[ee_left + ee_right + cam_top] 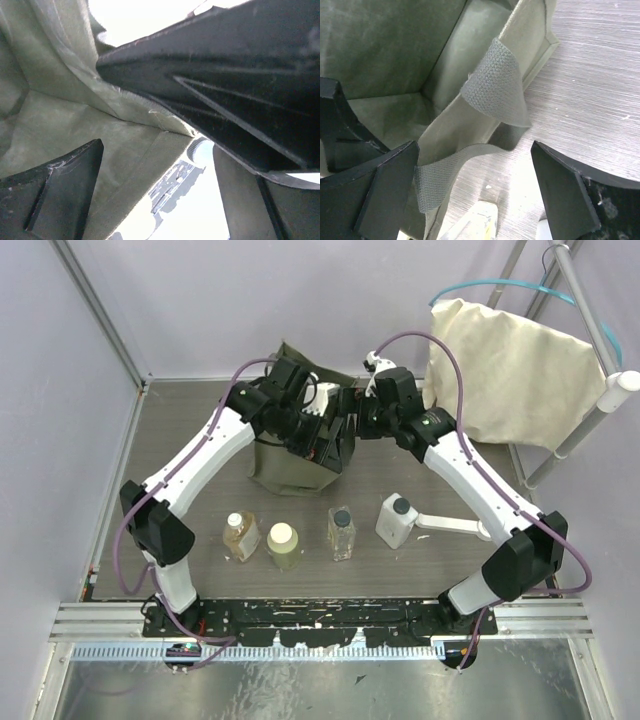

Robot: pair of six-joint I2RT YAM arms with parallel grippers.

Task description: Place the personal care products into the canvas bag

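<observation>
The olive-green canvas bag [285, 468] stands upright at mid-table with its mouth open. Both grippers hover over its right rim. My left gripper [318, 432] is open; in its wrist view its jaws [157, 167] straddle the bag's wall [75, 125]. My right gripper [352, 428] is open; its jaws [475, 150] straddle a strap handle [495, 85] and the bag's rim. Four bottles stand in a row in front of the bag: amber [240, 536], yellow-green [283, 546], clear [342, 533] and white [396, 519].
A cream cloth sack [505, 370] hangs on a rack at the back right. A metal frame post [95, 305] runs along the left. The other gripper's dark finger [225, 75] crosses close above in the left wrist view.
</observation>
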